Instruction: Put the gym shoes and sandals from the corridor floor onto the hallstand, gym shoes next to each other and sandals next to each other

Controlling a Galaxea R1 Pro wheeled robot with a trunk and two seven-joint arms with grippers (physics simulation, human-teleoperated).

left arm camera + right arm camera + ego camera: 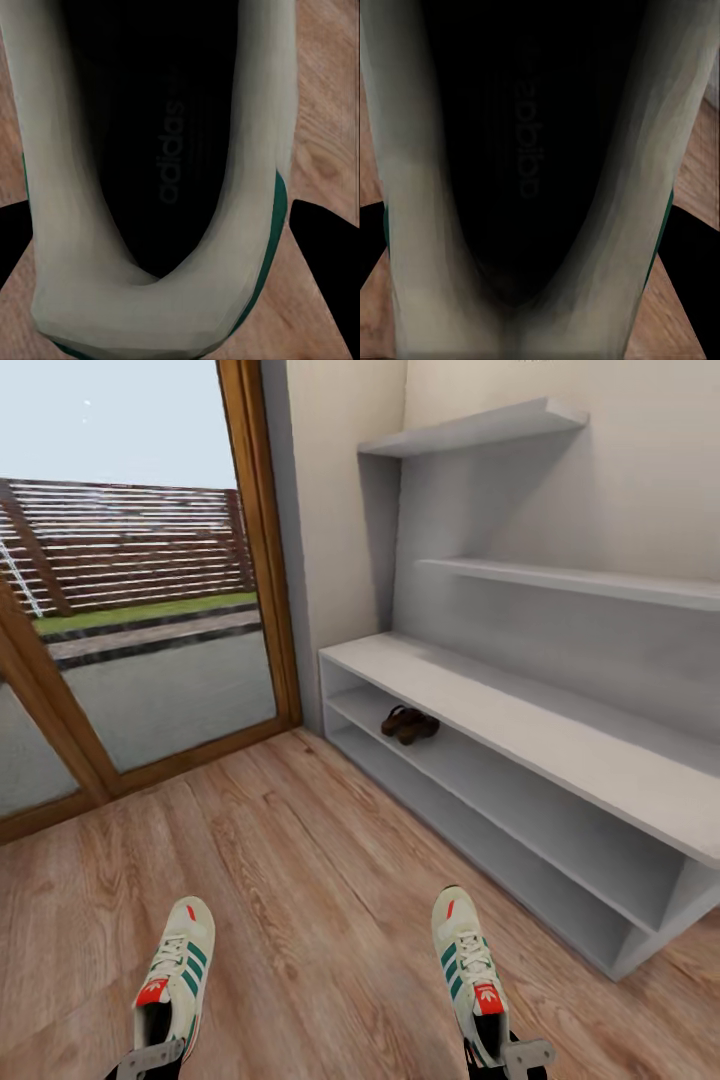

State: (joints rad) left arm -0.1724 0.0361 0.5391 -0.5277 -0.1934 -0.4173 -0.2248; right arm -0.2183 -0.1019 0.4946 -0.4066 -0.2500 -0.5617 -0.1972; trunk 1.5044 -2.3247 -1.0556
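I hold one white gym shoe with green stripes in each hand, toes pointing away from me, over the wood-plank corridor floor (310, 880). My left gripper (152, 1057) is shut on the heel of the left gym shoe (177, 963). The right gripper (512, 1055) is shut on the heel of the right gym shoe (465, 960). In the left wrist view that shoe's dark opening (161, 142) sits between black fingers (324, 255); the right wrist view shows the other shoe's opening (529, 150). Both brown sandals (408, 725) lie side by side on the upper inner shelf of the grey hallstand (520, 715).
The hallstand runs along the right wall, its top bare. Two thin grey wall shelves (570, 578) hang above it. A wood-framed glass door (150, 620) to a yard stands ahead on the left.
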